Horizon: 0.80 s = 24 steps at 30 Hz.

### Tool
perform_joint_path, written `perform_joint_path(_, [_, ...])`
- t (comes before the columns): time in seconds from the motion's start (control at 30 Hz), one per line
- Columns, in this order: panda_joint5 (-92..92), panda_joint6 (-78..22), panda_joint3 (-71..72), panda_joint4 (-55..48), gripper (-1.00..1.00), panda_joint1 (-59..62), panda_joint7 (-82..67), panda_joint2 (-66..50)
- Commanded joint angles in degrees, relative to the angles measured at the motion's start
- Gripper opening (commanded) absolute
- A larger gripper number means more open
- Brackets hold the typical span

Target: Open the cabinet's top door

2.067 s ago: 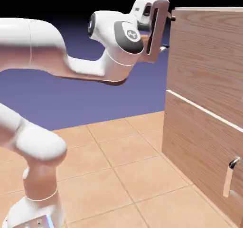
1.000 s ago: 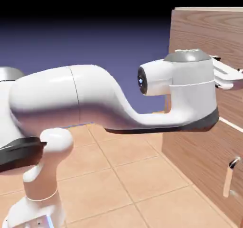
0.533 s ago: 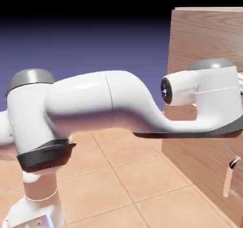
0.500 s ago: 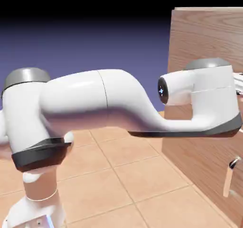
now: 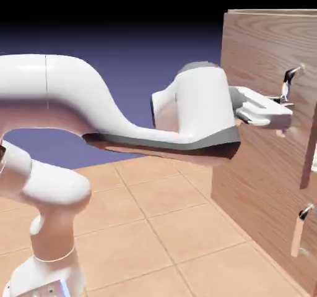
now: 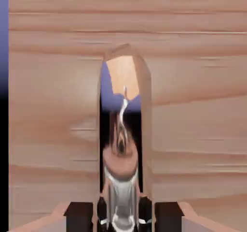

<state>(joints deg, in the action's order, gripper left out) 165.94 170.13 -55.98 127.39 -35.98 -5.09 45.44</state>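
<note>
Across the right side of the exterior view stands the cabinet [image 5: 260,184], and its top door [image 5: 263,48] fills the upper right, seemingly swung slightly out. Reaching from the left, the arm [image 5: 93,113] puts the end effector [image 5: 282,113] at the top door's handle [image 5: 288,82]. The hand view shows it still open around that silver bar [image 6: 120,197]. Judging from this, close on the bar, then pull along the door's arc, wrist turning with the panel, to avoid slipping. No cabinet contents show.

Cabinet [image 5: 260,48] cut off at right edge
</note>
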Motion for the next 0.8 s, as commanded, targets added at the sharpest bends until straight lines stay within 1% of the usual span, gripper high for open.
perform_joint_path(0.0, [-0.6, -0.4, 1.6, 1.2, -1.0, 2.1, 0.3, -0.1])
perform_joint_path(0.4, [-16.6, -5.2, 21.3, 16.7, -1.0, 27.0, -5.9, 4.9])
perform_joint_path(0.77, [-39.8, -5.5, 40.6, 30.2, -1.0, 49.1, -16.7, 16.9])
